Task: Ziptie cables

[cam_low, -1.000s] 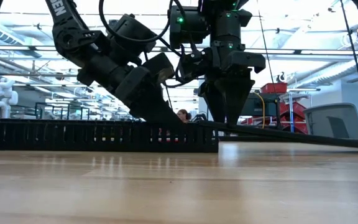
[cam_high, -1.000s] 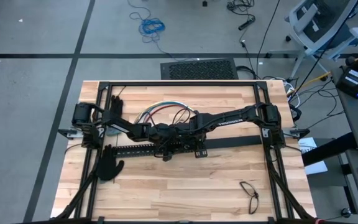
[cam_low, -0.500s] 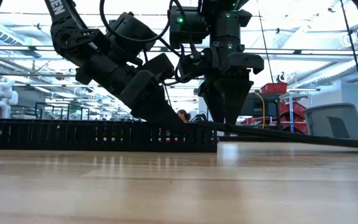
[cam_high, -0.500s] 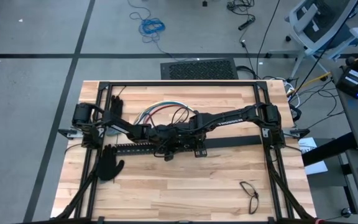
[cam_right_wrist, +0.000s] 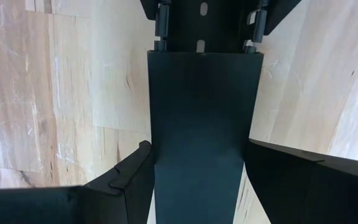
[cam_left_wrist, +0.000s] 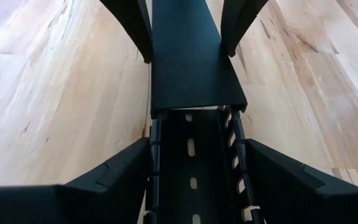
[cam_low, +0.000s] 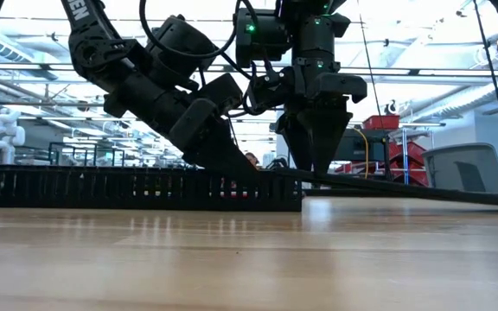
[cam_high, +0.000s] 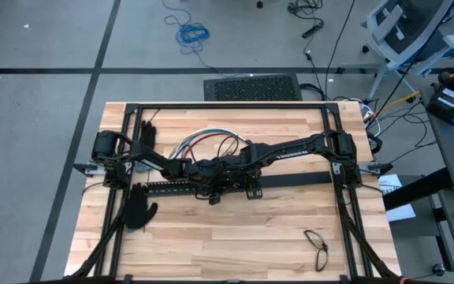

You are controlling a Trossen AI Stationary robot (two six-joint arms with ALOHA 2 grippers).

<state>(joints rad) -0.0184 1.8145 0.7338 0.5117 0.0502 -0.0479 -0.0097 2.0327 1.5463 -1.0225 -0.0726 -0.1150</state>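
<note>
Left wrist view shows the left tool (cam_left_wrist: 191, 180) straddling the slotted black channel (cam_left_wrist: 194, 168), fingers against its two walls, while the flat black cover strip (cam_left_wrist: 188, 56) overlaps the channel's end. Over the last second that arm has eased slightly along the channel and its fingers have drawn in a touch; the right tool (cam_right_wrist: 197, 174) has not budged and stays clamped on the cover strip, fingers on either edge.

For the task this means little: both arms are busy with the channel and its cover at the desk's (cam_high: 235, 244) middle, and the cables (cam_high: 207, 144) lie untouched in loose loops toward the desk's far edge. No ziptie can be made out, possibly because it is too thin to show.

Only the high view shows the cables, plus a black glove (cam_high: 138, 209) near the left edge. The low view alone shows both tools down at the channel's height.
</note>
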